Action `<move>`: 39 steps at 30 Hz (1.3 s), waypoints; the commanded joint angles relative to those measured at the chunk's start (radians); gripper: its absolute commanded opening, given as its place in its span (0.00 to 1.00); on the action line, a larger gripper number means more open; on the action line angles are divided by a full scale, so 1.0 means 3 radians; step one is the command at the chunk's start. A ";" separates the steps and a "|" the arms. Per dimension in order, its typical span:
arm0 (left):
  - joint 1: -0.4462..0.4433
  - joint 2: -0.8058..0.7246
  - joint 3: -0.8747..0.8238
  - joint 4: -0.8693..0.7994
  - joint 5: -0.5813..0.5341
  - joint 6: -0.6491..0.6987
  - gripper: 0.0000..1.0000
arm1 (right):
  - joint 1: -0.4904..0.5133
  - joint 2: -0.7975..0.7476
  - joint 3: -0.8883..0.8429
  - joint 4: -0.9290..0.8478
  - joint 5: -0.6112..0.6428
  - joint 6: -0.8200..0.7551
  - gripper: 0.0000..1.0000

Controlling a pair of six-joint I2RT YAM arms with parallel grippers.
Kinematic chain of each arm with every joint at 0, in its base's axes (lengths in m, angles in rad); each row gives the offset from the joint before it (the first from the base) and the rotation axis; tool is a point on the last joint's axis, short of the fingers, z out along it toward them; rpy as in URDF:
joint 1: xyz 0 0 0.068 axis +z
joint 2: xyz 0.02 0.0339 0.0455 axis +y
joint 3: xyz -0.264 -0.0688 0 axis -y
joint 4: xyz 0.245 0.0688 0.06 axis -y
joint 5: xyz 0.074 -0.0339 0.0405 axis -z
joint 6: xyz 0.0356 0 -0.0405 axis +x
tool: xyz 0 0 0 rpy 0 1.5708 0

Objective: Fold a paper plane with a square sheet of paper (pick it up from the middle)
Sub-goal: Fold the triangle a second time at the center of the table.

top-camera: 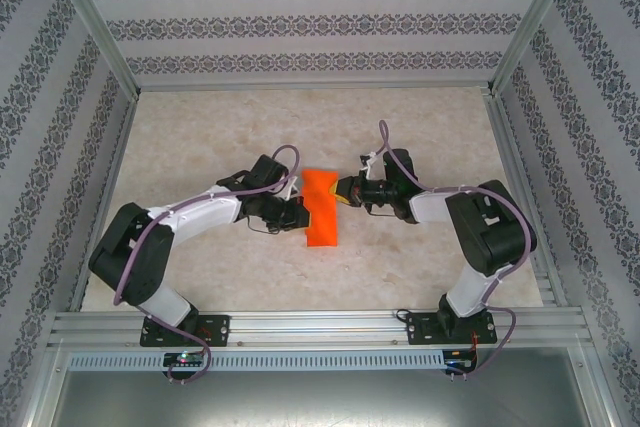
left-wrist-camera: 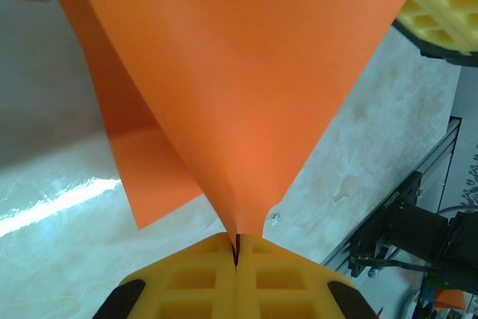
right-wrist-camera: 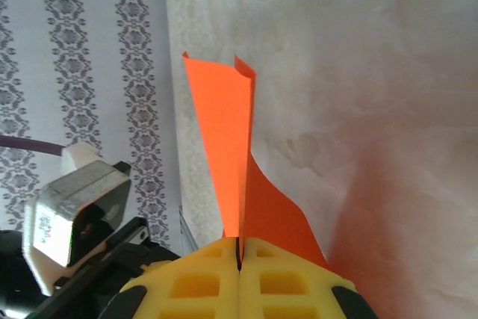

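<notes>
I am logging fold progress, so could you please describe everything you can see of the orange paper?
The orange paper is thin, bright, matte and folded, its layers doubled. From above it reads as a narrow strip. The left end effector is shut on its left edge and the right end effector on its right edge, both pinching it edge-on. It seems held partly off the marbled table.
</notes>
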 commanded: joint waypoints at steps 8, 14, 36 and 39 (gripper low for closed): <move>-0.0074 0.0386 0.0219 0.0237 0.0064 -0.0109 0.06 | -0.0111 0.0215 0.0113 -0.0539 0.0178 -0.0726 0.12; -0.0090 0.0522 0.0263 0.0228 0.0058 -0.0128 0.06 | -0.0114 0.0056 0.0262 -0.1273 0.0529 -0.1258 0.21; -0.0131 0.0696 0.0427 0.0109 0.0014 -0.0132 0.07 | 0.0052 -0.0268 0.0600 -0.2205 0.1152 -0.1794 0.31; -0.0131 0.0714 0.0442 0.0084 0.0014 -0.0121 0.07 | 0.0081 -0.0106 0.0661 -0.2136 0.1131 -0.1789 0.23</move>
